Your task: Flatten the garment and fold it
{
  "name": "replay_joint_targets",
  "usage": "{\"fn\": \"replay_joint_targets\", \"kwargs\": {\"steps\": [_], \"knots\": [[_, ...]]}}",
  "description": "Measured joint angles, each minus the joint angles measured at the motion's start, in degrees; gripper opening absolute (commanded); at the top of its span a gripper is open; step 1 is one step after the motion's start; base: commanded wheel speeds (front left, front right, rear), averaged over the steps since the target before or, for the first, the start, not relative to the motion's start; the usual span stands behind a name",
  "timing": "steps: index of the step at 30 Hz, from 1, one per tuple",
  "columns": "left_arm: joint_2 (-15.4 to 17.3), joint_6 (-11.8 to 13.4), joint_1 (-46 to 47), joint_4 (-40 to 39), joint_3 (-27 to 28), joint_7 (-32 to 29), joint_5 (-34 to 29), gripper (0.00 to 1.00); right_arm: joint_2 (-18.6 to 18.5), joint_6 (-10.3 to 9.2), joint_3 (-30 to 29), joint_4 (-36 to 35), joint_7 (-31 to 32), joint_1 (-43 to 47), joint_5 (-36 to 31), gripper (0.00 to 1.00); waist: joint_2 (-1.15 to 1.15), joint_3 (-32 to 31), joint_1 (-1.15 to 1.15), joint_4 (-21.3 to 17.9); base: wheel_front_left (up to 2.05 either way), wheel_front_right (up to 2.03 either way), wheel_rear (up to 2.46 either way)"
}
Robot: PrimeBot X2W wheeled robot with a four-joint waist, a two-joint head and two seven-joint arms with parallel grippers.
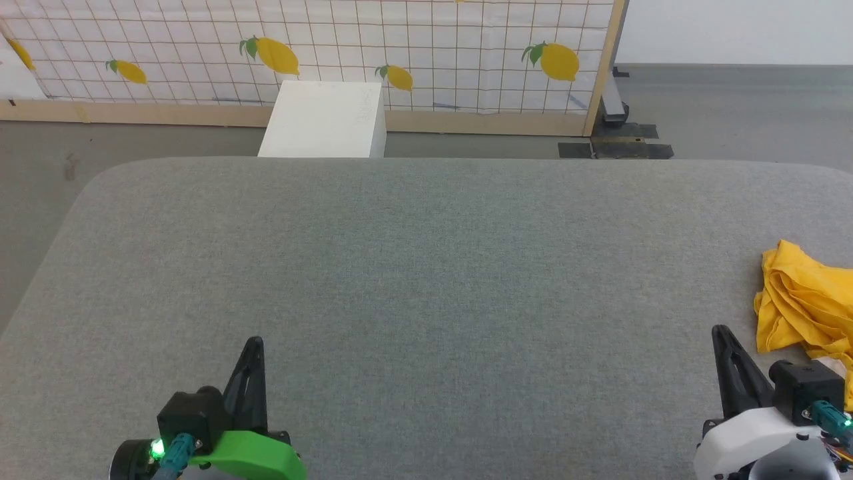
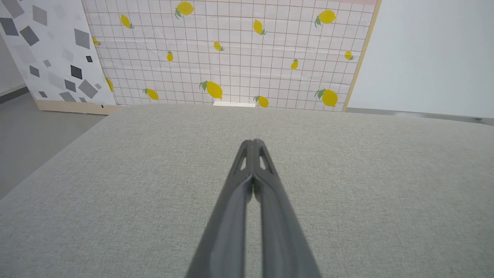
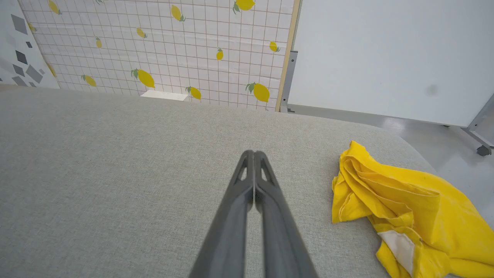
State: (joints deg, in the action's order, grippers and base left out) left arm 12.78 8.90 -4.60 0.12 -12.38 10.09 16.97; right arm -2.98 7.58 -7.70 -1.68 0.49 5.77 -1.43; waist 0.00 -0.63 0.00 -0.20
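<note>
A grey fabric-covered table (image 1: 426, 267) spreads beneath and ahead of both claws. Far beyond the fingertips stands a lemon-print grid screen (image 1: 426, 47). A white box (image 1: 326, 120) sits at its foot, past the table's far edge, ahead of the left gripper (image 1: 253, 343) and slightly to its right. The yellow T-shirt (image 3: 405, 208) lies crumpled in a heap on the table just to the right of the right gripper (image 1: 720, 330), apart from its fingers, with a white patch showing among the folds. Each gripper has its two dark fingers pressed together, pinching nothing, and points toward the screen.
</note>
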Motion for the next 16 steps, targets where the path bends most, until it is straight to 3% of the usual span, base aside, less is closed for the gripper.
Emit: {"fn": "replay_joint_targets", "kwargs": {"steps": [16], "knots": [[-1.77, -1.67, 0.63, 0.0, 2.24, -1.8, -2.49, 0.0, 0.0, 0.0, 1.35, 0.29, 0.0, -1.07, 0.08, 0.0, 0.0, 0.12, 0.0, 0.04, 0.0, 0.0, 0.0]]}}
